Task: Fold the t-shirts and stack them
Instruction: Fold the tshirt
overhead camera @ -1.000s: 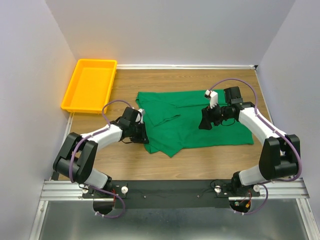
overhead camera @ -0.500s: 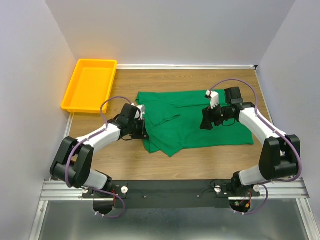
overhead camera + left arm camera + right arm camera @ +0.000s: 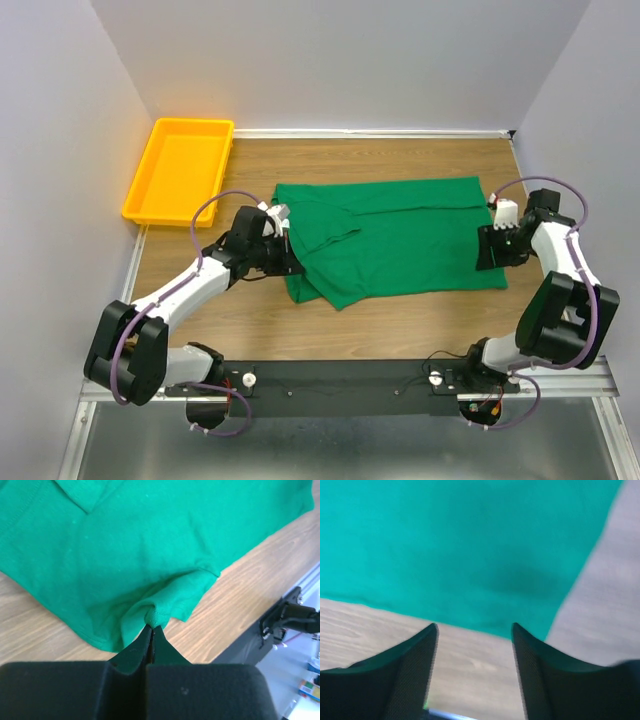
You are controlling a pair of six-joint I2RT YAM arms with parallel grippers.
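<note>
the wooden table [image 3: 400, 315] carries the green t-shirt [image 3: 410, 235], spread across its middle with the left part folded over in loose layers. the yellow tray [image 3: 185, 170] sits at the far left corner, apart from the shirt. the left gripper [image 3: 151, 628] is clamped on a bunched bit of the shirt's near-left edge. the right gripper [image 3: 475, 627] hovers over the shirt's right edge, jaws apart, gripping nothing.

A wooden table [image 3: 400, 318] carries a partly folded green t-shirt [image 3: 400, 235] and, far left, a yellow tray [image 3: 185, 165]
</note>
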